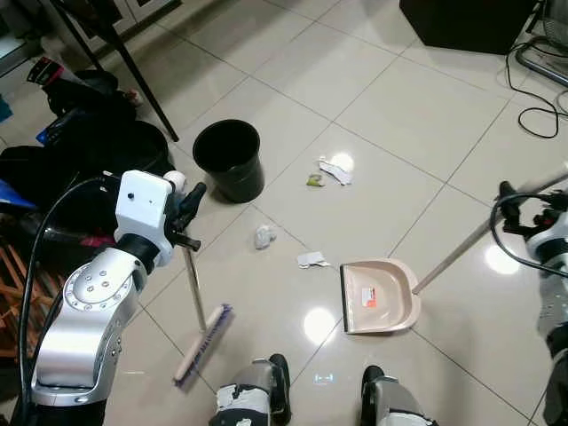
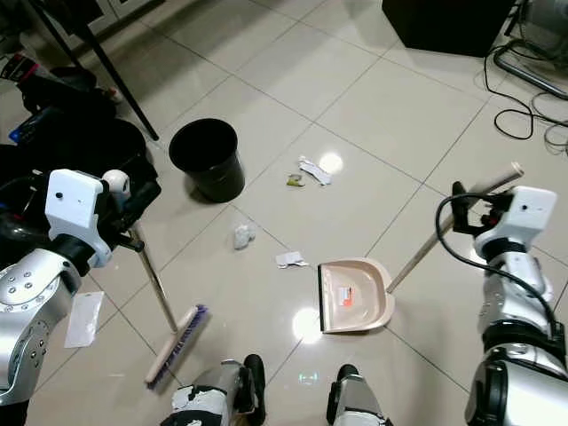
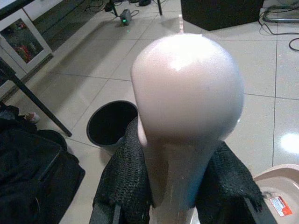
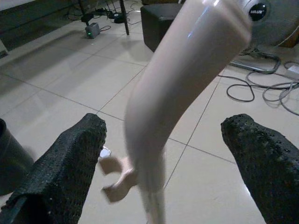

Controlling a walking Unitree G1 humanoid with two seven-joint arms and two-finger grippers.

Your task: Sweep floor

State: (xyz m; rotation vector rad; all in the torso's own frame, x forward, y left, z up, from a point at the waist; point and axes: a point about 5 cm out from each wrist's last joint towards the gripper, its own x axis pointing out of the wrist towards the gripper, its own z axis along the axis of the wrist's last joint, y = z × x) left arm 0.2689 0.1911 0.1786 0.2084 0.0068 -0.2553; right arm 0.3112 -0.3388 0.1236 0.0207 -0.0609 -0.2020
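My left gripper (image 1: 190,211) is shut on the top of a pale pink broom handle (image 3: 187,93). The shaft slants down to the broom head (image 1: 202,344), which rests on the tiles by my left foot. A pink dustpan (image 1: 380,295) lies flat in front of my feet. Its long handle (image 1: 461,250) rises to the right and passes between the fingers (image 4: 70,163) of my open right gripper (image 2: 461,211), with a gap on each side. Scraps lie ahead of the pan: a crumpled paper (image 1: 264,236), a small white piece (image 1: 311,259) and a torn white paper (image 1: 335,170).
A black bin (image 1: 229,158) stands upright beyond the broom. Black bags (image 1: 71,133) and a slanted dark table leg (image 1: 142,80) crowd the left. A black box (image 1: 466,22), cables (image 1: 532,89) and a fan base (image 4: 266,28) are at the far right.
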